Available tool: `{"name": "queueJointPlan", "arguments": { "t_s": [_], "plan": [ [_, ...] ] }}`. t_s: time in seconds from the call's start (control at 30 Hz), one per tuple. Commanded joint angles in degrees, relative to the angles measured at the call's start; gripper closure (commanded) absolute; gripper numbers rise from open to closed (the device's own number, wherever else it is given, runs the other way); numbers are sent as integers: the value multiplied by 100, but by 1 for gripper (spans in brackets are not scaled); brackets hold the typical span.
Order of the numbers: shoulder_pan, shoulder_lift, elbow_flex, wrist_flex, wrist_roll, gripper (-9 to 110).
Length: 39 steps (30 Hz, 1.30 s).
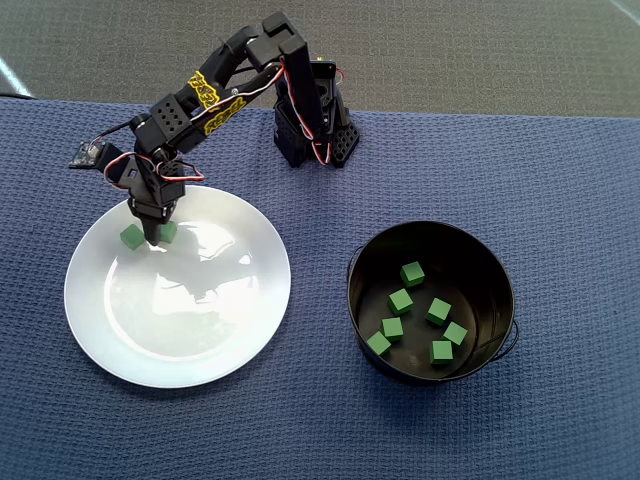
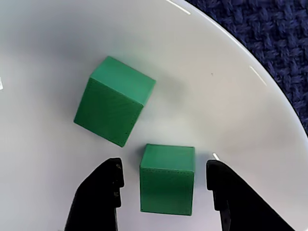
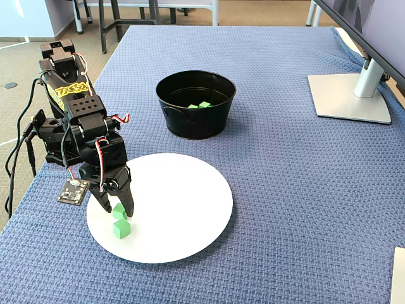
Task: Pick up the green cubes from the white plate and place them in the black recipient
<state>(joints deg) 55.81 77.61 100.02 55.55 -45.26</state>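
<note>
Two green cubes lie near the rim of the white plate (image 1: 190,320). My gripper (image 2: 164,168) is open and lowered over the plate (image 2: 231,125). One cube (image 2: 167,179) stands between its black fingers (image 2: 103,192) with a gap on each side. The other cube (image 2: 114,100) rests just beyond the fingertips, tilted to them. In the overhead view the gripper (image 1: 160,236) hides part of the straddled cube (image 1: 169,230), and the free cube (image 1: 131,236) is to its left. The black recipient (image 1: 500,270) on the right holds several green cubes (image 1: 412,273).
The arm's base (image 1: 315,130) stands behind the plate on the blue woven cloth. A small circuit board (image 3: 74,190) is mounted on the gripper. A monitor stand (image 3: 351,95) sits at the far right in the fixed view.
</note>
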Motion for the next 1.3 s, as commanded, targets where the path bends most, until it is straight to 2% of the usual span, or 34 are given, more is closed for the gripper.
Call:
{"name": "queueJointPlan", "arguments": {
  "t_s": [0.0,0.07,0.13,0.33,0.5,0.67,0.9,1.13,1.27],
  "plan": [
    [53,9,-308,-141,-26,93],
    [62,9,-264,-185,-9,95],
    [70,35,-237,-211,79,101],
    [-9,624,70,-193,492,101],
    [-360,1450,-123,571,1090,101],
    [-1116,2268,-1169,1995,1916,101],
    [-3261,2646,-2760,3586,3454,102],
    [-6135,2839,-2646,3357,4447,102],
    [-7066,2197,-2637,2944,4834,102]
  ]
}}
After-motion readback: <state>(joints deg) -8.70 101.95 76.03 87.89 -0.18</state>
